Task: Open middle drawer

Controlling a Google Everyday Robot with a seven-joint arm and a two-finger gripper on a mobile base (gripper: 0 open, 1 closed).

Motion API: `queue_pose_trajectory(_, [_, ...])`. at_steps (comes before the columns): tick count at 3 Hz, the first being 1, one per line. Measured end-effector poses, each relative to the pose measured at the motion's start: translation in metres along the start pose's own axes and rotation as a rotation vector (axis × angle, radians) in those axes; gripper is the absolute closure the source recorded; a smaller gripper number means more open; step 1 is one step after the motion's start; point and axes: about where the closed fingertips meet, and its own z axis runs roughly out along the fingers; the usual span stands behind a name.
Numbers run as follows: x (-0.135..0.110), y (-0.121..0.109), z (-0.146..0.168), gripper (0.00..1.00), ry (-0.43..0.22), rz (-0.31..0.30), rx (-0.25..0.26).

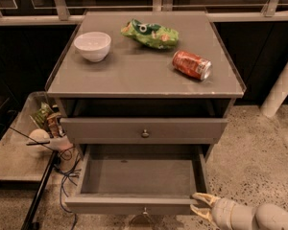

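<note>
Middle drawer (pixel 139 176) was probably light and stiff and would slide straight on its rails. The best hold looked like the small round knob (pixel 145 209) at the centre of the front (smooth metal, so it could slip). The drawer sat well out at 6 o'clock, below the shut upper drawer (pixel 144 128). It had a flat grey front and a shallow grey box with nothing in it. Hand (pixel 200 204) was at 5 o'clock, just beside the front's right corner, with fingers apart and gripping nothing. Bowl (pixel 92 45), chip bag (pixel 150 33) and can (pixel 192 64) were on the tabletop (pixel 134 75).
</note>
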Motion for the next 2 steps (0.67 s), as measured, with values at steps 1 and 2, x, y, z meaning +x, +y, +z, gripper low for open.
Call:
queue_pose_trajectory(1, [0.0,0.0,0.0,0.36,0.0,0.0,0.0])
queue_pose_trajectory(2, [0.0,0.0,0.0,0.13,0.0,0.0,0.0])
